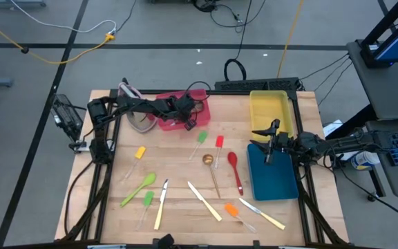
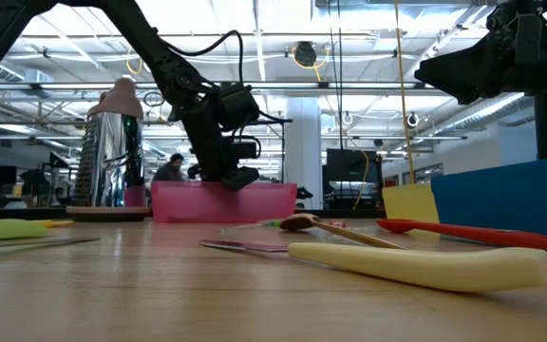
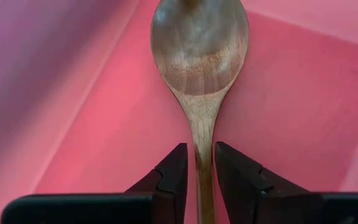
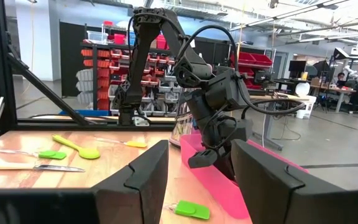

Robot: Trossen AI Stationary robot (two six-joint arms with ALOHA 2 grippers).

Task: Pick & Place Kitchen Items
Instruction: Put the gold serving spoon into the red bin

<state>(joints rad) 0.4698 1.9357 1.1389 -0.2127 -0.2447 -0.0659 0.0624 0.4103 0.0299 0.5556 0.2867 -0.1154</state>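
Observation:
My left gripper (image 1: 186,119) is over the red tray (image 1: 200,95) at the table's far side, part open around a wooden spoon (image 3: 199,46). In the low view it (image 2: 234,177) stands just above the tray's rim (image 2: 221,193). My right gripper (image 4: 194,180) is open and empty above the blue tray (image 1: 271,180) at the right (image 1: 265,144). On the table lie a second wooden spoon (image 1: 211,166), a red spoon (image 1: 235,170), a green spoon (image 1: 138,188), cream-handled knives (image 1: 204,200) and small spatulas (image 1: 202,137). My left gripper has the wooden spoon's handle (image 3: 204,163) between its two parted fingers, just behind the bowl's neck. The fingers lie along the handle, and the bowl (image 3: 199,46) juts out ahead of them over the red tray's inside. Whether the bowl touches the tray, I cannot tell.
A yellow tray (image 1: 271,111) stands at the far right, behind the blue one. A pink-and-grey container (image 1: 135,117) stands left of the red tray, under the left arm. The loose utensils are spread over the table's middle and near side.

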